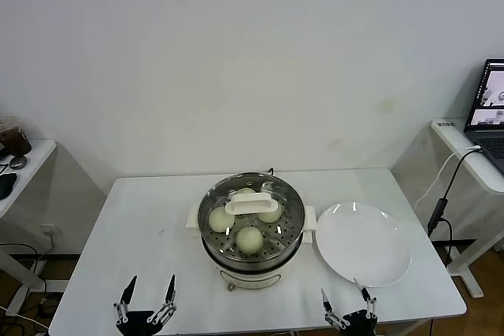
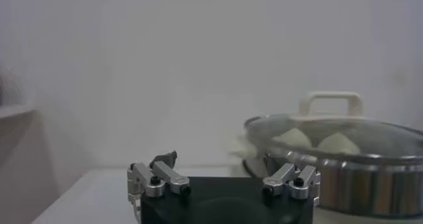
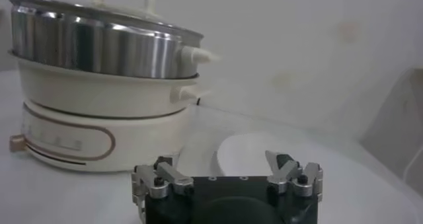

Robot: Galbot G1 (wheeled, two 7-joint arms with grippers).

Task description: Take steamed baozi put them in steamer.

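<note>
Four baozi (image 1: 250,239): all lay inside the steamer (image 1: 252,261) at mid-bench, glass lid (image 1: 252,206) on — nothing left to load.
Plate (image 1: 364,243): bare, toward the right edge.
Left gripper (image 1: 146,300): spread, front edge.
Right gripper (image 1: 346,308): spread, front edge — idle.

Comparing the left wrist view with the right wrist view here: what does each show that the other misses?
Only the left wrist view shows the steamed baozi, seen through the glass lid, plus the open left gripper. Only the right wrist view shows the white plate, the steamer's cream base with its control panel, and the open right gripper. Both share the steamer's steel wall, the lid's white handle, the white table and the wall behind.
</note>
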